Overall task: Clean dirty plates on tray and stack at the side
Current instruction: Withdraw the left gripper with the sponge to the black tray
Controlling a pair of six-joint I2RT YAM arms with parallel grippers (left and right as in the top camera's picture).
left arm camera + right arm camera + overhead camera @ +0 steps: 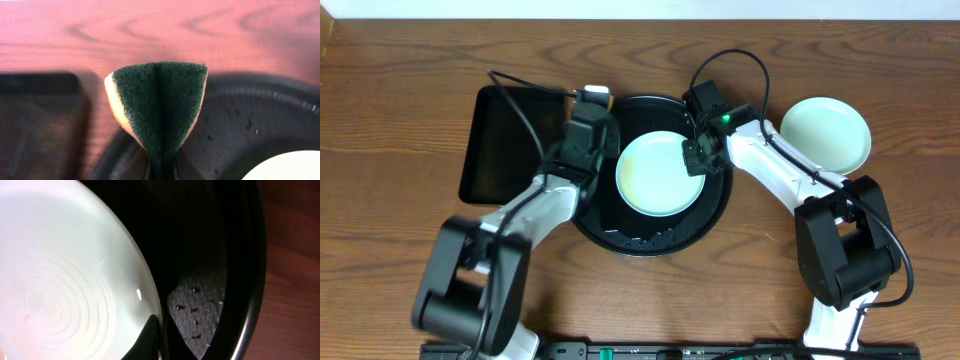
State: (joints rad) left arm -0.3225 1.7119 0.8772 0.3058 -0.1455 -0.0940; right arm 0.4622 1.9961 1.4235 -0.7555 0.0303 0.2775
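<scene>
Our left claw (592, 102) (160, 171) is pressed in on a sponge (595, 92) (159, 107). It pinches the sponge at its near end so that it folds down the middle — the dark green scouring face is turned toward the wrist camera, with yellow foam showing along both edges. From overhead, that claw sits over the far-left rim of the round tray (620, 243) (235, 120), in the gap between it and the rectangular tray (505, 150) (35, 120) lying just beside it to the left. We cannot tell whether the sponge touches anything below. Our right claw (696, 160) (160, 341) is closed on the right edge of the pale plate (658, 175) (292, 167) (65, 280), its dark fingertips meeting over the rim. This plate lies inside the round tray, a little far of centre, face up, with faint concentric rings in its bowl. Its colour is washed out, somewhere between white and yellow-green, and we cannot say whether it rests on the tray floor or is raised off it. Small specks (192, 309) dot the bare tray floor just right of the plate. Outside the tray, well apart to the right, the mint plate (826, 133) sits face up on the wooden bench (400, 80) (160, 35) (295, 280) — close beside the right arm's white forearm.
</scene>
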